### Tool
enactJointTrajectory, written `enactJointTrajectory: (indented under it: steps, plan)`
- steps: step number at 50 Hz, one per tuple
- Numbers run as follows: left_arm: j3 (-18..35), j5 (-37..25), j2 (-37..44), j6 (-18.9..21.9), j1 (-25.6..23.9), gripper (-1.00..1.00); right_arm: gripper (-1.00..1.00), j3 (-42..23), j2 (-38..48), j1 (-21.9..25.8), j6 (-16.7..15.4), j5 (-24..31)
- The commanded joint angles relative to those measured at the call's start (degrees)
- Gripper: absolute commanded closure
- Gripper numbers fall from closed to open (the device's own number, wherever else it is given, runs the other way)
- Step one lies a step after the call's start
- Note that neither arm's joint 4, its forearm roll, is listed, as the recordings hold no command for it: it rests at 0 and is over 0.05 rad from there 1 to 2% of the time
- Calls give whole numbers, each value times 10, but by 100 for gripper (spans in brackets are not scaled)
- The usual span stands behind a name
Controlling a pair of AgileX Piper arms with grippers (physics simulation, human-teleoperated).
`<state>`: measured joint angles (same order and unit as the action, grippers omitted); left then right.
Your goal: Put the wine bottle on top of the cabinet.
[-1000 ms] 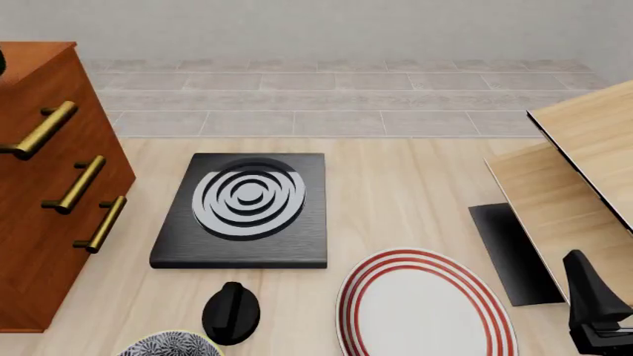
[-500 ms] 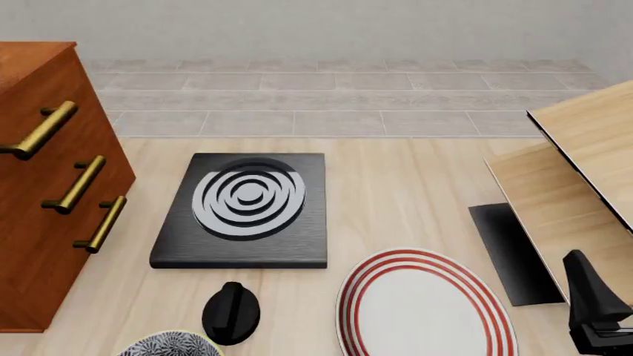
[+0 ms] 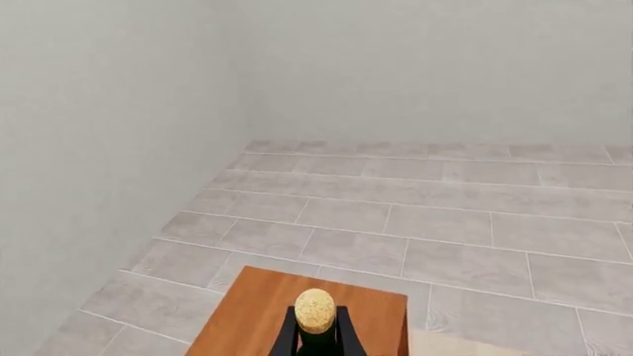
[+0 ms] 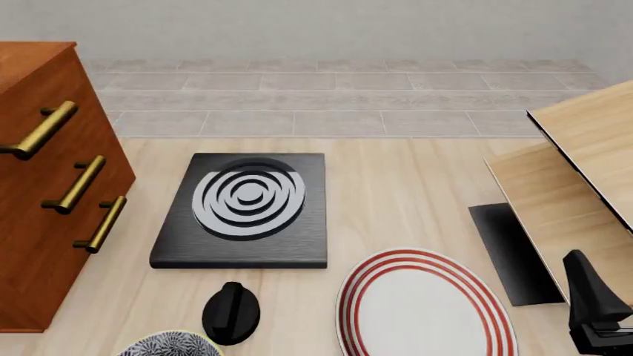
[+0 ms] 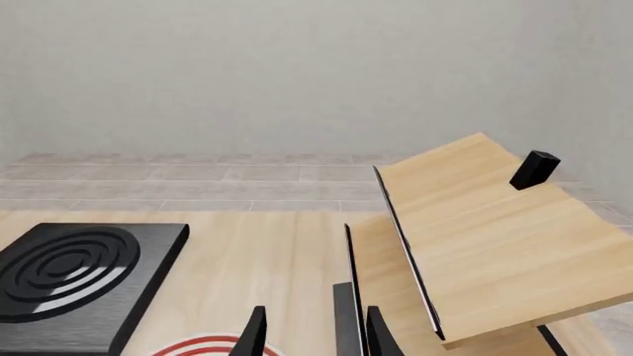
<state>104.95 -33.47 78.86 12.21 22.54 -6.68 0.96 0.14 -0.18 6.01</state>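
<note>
Only the tan cork and dark neck of the wine bottle (image 3: 316, 310) show, in the left wrist view. My left gripper (image 3: 316, 335) is shut on that neck, one dark finger on each side. Below the bottle lies the reddish-brown top of the cabinet (image 3: 259, 315); whether the bottle's base touches it is hidden. The cabinet (image 4: 44, 193), with its brass handles, stands at the left in the front view, where neither the bottle nor the left gripper appears. My right gripper (image 5: 316, 340) is open and holds nothing, low at the table's near right (image 4: 597, 308).
A black hotplate with silver rings (image 4: 247, 208) lies mid-table. A red-striped plate (image 4: 425, 311), a black knob-shaped object (image 4: 231, 312) and a patterned bowl (image 4: 170, 344) sit near the front. Pale wood panels with a black edge (image 4: 583, 170) lean at the right.
A dark sliver at the left edge above the cabinet top, seen one second ago, has left the front view. Nothing else has moved.
</note>
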Motion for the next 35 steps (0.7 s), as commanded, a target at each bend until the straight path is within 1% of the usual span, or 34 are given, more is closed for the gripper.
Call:
enactJointTrajectory:
  steps: [1,10,11,24,35]
  plan:
    - [-27,-15,14,10,-3,100,-100,0,0,0,0,0]
    - [-32,-10,11,10,-5,100,-100,0,0,0,0,0]
    - [-33,-9,12,9,-4,-100,-100,0,0,0,0,0]
    - [-50,-1,0,6,-4,-100,-100,0,0,0,0,0]
    - [-45,-5,-9,11,-11,-100,-100,0,0,0,0,0]
